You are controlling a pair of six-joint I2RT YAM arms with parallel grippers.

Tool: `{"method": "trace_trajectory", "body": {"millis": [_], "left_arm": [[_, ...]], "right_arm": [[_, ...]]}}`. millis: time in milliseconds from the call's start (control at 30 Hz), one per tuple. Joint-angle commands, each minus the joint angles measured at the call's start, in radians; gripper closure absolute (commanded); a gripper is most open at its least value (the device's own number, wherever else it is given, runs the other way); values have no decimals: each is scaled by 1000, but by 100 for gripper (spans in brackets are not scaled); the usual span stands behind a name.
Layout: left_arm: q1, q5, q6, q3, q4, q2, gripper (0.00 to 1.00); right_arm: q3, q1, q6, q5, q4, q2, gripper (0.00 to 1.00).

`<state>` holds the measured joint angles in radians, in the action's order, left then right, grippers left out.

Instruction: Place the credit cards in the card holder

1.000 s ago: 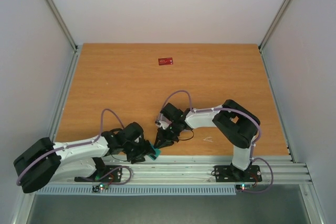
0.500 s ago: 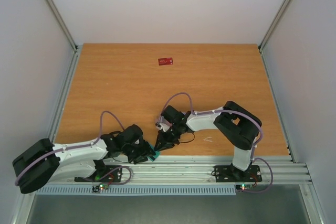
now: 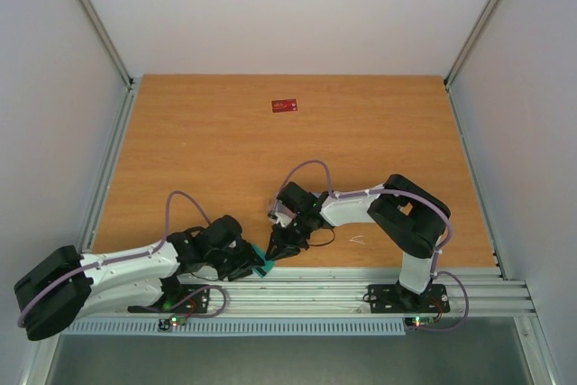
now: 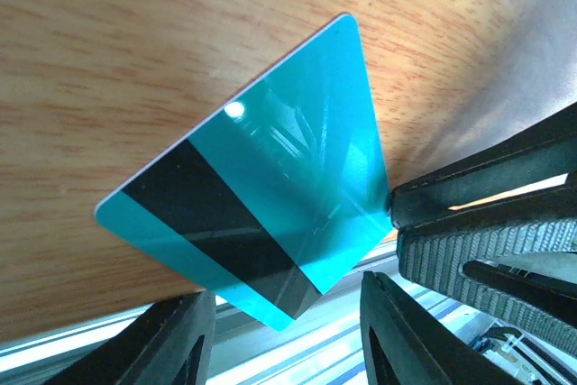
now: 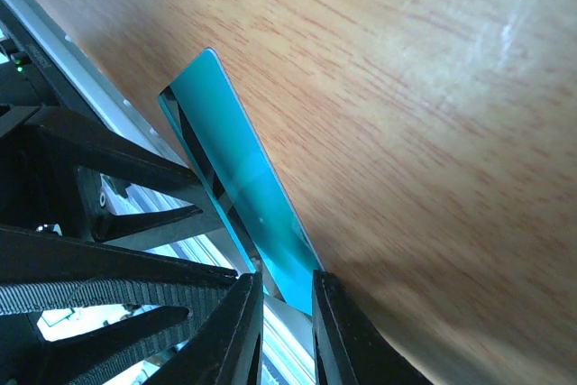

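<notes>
Right wrist, fingers (image 5: 236, 331) pinching teal card (image 5: 236, 169), table edge (image 5: 126, 69) beside

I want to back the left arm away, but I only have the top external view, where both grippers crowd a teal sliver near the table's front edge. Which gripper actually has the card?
Observer: The right gripper does. In its wrist view the teal card runs edge-on into the narrow gap between its fingers.
Operator: And the left gripper?
Observer: The left gripper looks open. Its fingers stand well apart, with only the card's lower corner between them.
Operator: Which face of the card points at the left arm?
Observer: The side with the black magnetic stripe faces the left wrist camera.
</notes>
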<state>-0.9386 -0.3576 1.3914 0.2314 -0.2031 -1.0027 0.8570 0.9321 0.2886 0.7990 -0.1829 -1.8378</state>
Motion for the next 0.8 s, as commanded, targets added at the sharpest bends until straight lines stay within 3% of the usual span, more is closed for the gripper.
{"method": "trace_trajectory", "body": {"millis": [0, 333, 600, 767], "left_arm": [[1, 73, -9, -9, 86, -7, 54], [1, 90, -29, 0, 86, 60, 56], [1, 112, -13, -33, 77, 149, 63], [1, 110, -13, -40, 104, 128, 71]], "right_arm": [[-30, 22, 17, -31, -18, -25, 81], [-34, 30, 31, -15, -5, -33, 81], [-27, 31, 35, -14, -4, -41, 82], [-13, 31, 29, -14, -14, -49, 82]]}}
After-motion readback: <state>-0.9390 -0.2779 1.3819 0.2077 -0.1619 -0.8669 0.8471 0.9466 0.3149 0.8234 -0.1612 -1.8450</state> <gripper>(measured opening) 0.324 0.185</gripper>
